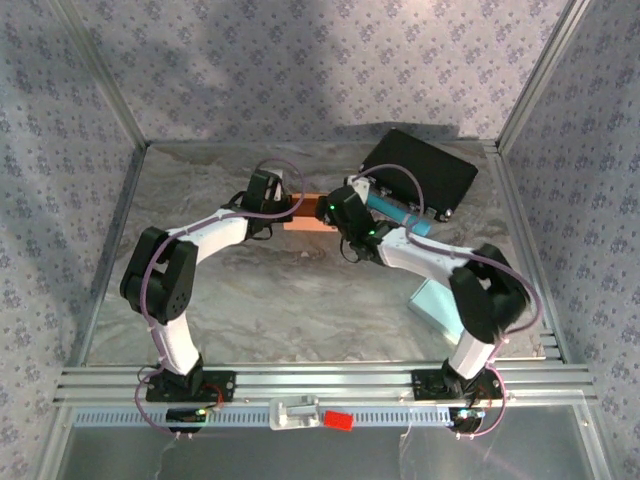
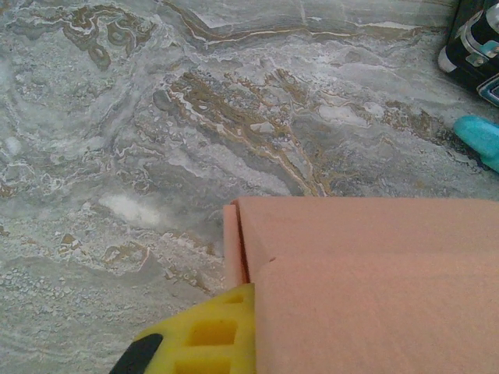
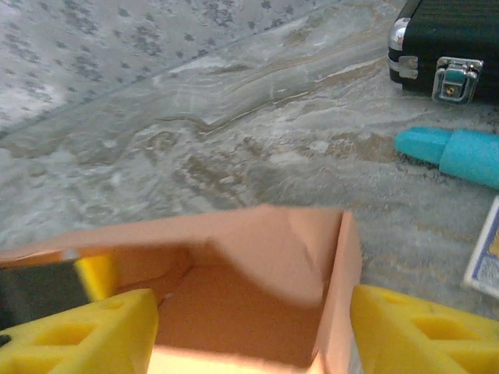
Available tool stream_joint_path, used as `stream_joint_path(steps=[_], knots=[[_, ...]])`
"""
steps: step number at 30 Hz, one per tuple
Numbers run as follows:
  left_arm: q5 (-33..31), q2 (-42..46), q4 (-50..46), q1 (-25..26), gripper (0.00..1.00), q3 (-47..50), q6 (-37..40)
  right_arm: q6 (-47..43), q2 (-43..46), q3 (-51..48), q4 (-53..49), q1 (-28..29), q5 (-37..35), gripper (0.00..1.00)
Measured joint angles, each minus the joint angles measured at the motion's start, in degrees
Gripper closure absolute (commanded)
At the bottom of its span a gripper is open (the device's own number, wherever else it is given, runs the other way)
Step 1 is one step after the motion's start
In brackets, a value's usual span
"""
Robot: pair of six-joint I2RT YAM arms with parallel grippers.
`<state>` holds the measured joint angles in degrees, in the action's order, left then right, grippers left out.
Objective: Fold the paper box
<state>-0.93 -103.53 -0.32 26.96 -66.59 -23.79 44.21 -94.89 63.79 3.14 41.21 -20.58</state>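
Observation:
The orange paper box lies at mid-table between both arms. In the left wrist view one panel of the box covers the lower right. My left gripper is shut on its edge, one yellow finger pressed flat against the wall. My left gripper meets the box from the left, my right gripper from the right. In the right wrist view I look into the open box. My right gripper is open, its yellow fingers wide apart around the box's end.
A black case sits at the back right, with a teal marker just in front of it, close to the right arm. A pale blue card lies near the right arm's base. Patterned walls enclose the marble table.

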Motion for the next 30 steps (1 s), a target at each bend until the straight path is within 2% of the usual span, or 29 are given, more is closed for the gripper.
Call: stream_joint_path(steps=[5,9,16,22,26,30], knots=[[-0.31,0.00,0.00,0.87,1.00,0.00,0.63,11.87,7.69,0.02,-9.88,-0.72,6.54,0.32],[-0.66,0.00,0.04,2.08,1.00,0.04,1.49,18.60,8.66,1.70,-16.31,-5.64,13.55,0.33],[-2.82,1.16,5.16,3.91,1.00,4.22,2.36,19.74,-2.38,20.85,-27.67,-18.01,26.71,0.32],[-4.90,2.60,10.84,5.35,1.00,8.79,2.36,15.98,-16.09,36.22,-39.82,-22.71,39.52,0.35],[-5.73,2.67,12.48,6.05,0.99,9.66,2.36,14.19,-20.50,36.17,-45.42,-22.53,44.87,0.40],[-6.67,2.67,12.83,6.69,0.97,9.92,2.32,13.33,-21.16,34.51,-48.02,-22.25,47.69,0.41]])
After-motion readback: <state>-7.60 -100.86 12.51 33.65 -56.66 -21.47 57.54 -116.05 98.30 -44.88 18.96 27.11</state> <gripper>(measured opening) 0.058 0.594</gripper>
